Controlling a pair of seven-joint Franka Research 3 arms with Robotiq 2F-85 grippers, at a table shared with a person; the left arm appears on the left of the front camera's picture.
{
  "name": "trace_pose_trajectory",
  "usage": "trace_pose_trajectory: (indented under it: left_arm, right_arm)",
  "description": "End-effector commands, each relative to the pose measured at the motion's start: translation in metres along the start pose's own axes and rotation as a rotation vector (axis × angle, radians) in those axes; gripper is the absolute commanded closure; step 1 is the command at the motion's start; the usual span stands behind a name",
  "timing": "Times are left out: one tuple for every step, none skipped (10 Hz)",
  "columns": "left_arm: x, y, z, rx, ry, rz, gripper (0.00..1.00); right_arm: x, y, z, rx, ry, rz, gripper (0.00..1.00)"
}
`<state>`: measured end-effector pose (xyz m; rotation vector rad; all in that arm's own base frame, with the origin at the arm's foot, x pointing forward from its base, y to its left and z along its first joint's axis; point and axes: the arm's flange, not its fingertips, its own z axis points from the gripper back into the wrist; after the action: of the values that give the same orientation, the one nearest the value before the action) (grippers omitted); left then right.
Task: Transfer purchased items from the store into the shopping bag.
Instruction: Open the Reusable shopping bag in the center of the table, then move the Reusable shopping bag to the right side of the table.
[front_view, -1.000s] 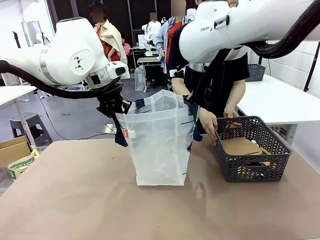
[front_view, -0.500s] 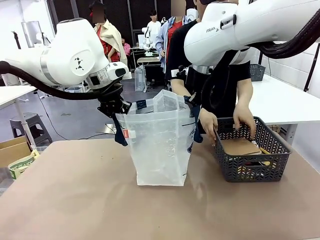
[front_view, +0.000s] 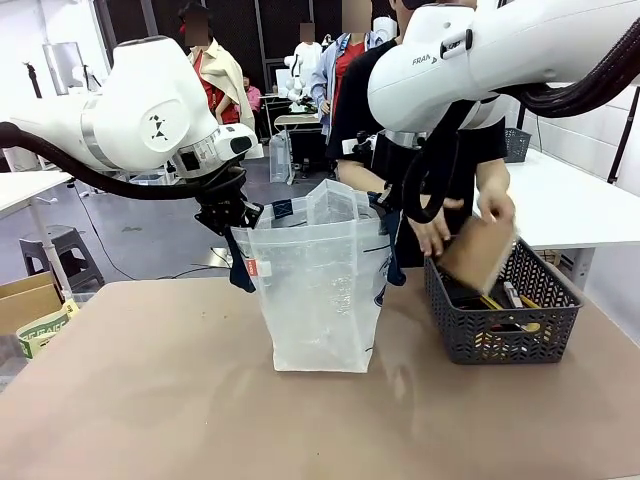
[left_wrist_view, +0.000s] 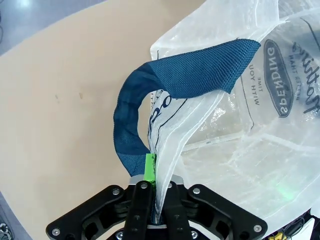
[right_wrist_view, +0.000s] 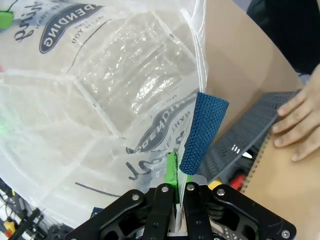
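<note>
The shopping bag (front_view: 320, 290), translucent white with dark print, stands upright and open mid-table. My left gripper (front_view: 238, 222) is shut on its left rim beside the navy handle (front_view: 242, 272). In the left wrist view the fingers (left_wrist_view: 156, 202) pinch the plastic rim under the looped handle (left_wrist_view: 165, 95). My right gripper (front_view: 383, 212) is shut on the right rim. The right wrist view shows its fingers (right_wrist_view: 176, 192) clamping the rim by the other handle (right_wrist_view: 202, 130). The person's hands hold a brown notebook, tilted, above the basket.
A dark grey lattice basket (front_view: 500, 325) with several items stands right of the bag, close to it. The person stands at the far edge behind bag and basket. The basket (right_wrist_view: 250, 135), a hand (right_wrist_view: 297, 122) and the notebook (right_wrist_view: 285, 200) show in the right wrist view.
The person's hands have lifted the brown notebook out of the basket and tilted it up. Both arms and the bag have stayed still.
</note>
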<state>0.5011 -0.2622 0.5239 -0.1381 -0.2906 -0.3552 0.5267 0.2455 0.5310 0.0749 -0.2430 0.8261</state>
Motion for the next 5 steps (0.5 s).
trace_pose_trajectory:
  left_arm:
    - [-0.0001,0.0000,0.0000,0.000,0.001,0.001,1.00]
    - [-0.0001,0.0000,0.0000,0.000,0.001,0.001,1.00]
    - [-0.0001,0.0000,0.0000,0.000,0.001,0.001,1.00]
    - [-0.0001,0.0000,0.0000,0.000,0.001,0.001,1.00]
    - [-0.0001,0.0000,0.0000,0.000,0.001,0.001,1.00]
  right_arm:
    - [0.0011,-0.0007,0.0004,-0.002,0.004,-0.003,1.00]
    - [0.0011,-0.0007,0.0004,-0.002,0.004,-0.003,1.00]
    - [0.0011,-0.0007,0.0004,-0.002,0.004,-0.003,1.00]
    - [0.0011,-0.0007,0.0004,-0.002,0.004,-0.003,1.00]
    - [0.0011,-0.0007,0.0004,-0.002,0.004,-0.003,1.00]
